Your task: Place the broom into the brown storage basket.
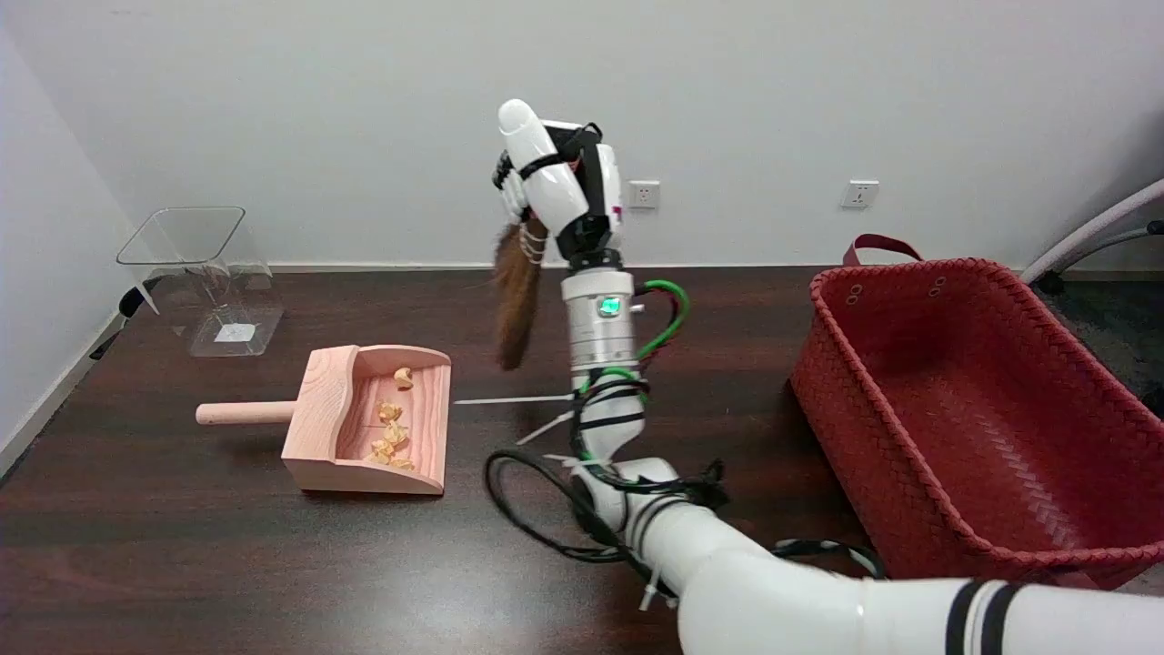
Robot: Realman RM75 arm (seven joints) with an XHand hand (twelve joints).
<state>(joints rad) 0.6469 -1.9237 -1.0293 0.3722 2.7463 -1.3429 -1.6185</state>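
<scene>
**Brown broom lifted, not yet stowed**

Woven reddish-brown storage basket point(964, 418) stands at table right. Pale wooden dustpan point(368, 420) holds crumbs, left. Farther back, the right hand point(555, 177) grips the brown-bristled broom point(516, 296) aloft, bristles hanging. Remaining: 1 transfer rightward, lowering into basket, release.

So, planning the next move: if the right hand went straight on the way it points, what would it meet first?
The right hand, holding the broom, points upward; the way looks free, though depth to the wall is unclear.
</scene>
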